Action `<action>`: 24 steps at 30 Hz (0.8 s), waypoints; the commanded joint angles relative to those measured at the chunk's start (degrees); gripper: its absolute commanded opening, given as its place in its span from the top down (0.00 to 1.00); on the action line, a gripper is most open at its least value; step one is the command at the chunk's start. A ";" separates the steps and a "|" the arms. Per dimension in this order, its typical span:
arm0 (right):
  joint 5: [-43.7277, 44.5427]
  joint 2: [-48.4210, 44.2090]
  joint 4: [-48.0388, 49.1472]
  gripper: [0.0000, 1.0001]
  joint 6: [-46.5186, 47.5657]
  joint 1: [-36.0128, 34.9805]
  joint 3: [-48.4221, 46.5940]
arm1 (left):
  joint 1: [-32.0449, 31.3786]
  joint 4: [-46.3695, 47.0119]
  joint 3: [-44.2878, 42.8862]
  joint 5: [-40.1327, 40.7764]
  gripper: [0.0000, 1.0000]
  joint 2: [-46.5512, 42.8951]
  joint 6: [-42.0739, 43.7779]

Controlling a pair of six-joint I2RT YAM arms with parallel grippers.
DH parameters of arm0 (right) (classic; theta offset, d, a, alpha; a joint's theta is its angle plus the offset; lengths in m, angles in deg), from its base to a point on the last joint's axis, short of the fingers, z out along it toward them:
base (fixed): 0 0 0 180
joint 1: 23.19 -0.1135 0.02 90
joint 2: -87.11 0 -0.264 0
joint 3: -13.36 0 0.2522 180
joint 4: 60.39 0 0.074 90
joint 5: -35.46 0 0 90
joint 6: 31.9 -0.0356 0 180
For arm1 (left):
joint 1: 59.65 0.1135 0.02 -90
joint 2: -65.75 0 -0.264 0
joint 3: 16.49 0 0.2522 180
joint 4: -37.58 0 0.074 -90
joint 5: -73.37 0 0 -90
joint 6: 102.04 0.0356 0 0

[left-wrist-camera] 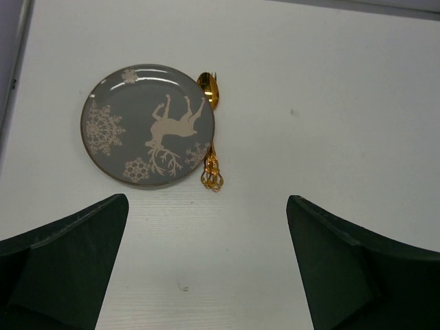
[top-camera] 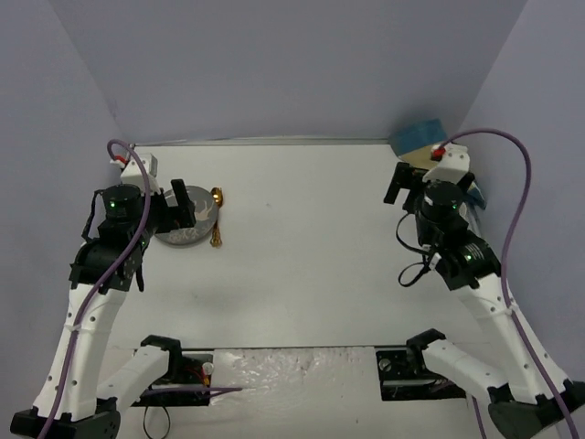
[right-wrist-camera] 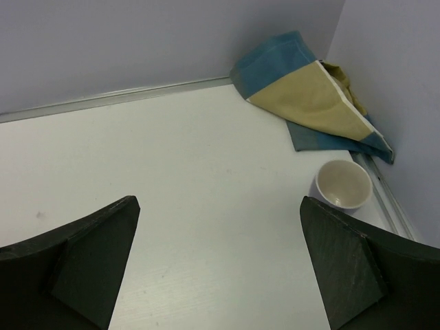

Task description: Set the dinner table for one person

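- Your left gripper (left-wrist-camera: 206, 237): jaws spread wide, nothing between them, nothing touched; it hangs above the surface on the near side of the plate
- Your right gripper (right-wrist-camera: 216, 237): jaws equally wide apart, empty, clear of the surface
- Ahead of the left gripper: a grey plate (left-wrist-camera: 148, 125) with a white reindeer and snowflakes, lying flat; a gold spoon and fork lie together along its right rim, so close that you cannot tell whether they touch it
- Ahead and to the right of the right gripper: a small white cup (right-wrist-camera: 342, 183), upright, inside bare, near the right edge; just behind it a folded blue-and-tan cloth (right-wrist-camera: 313, 96) sits pushed into the far right corner
- The dinner table (top-camera: 311, 265): the large matte white top under both arms, with the plate and utensils on its left side, the cup and cloth at its far right, the two groups well apart
- Room: plain lilac-grey walls (top-camera: 292, 64) close the table on three sides
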 commanded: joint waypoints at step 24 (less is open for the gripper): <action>-23.44 66.78 34.35 0.00 19.19 30.40 -35.70 | -1.61 14.72 9.94 6.56 0.03 7.48 2.14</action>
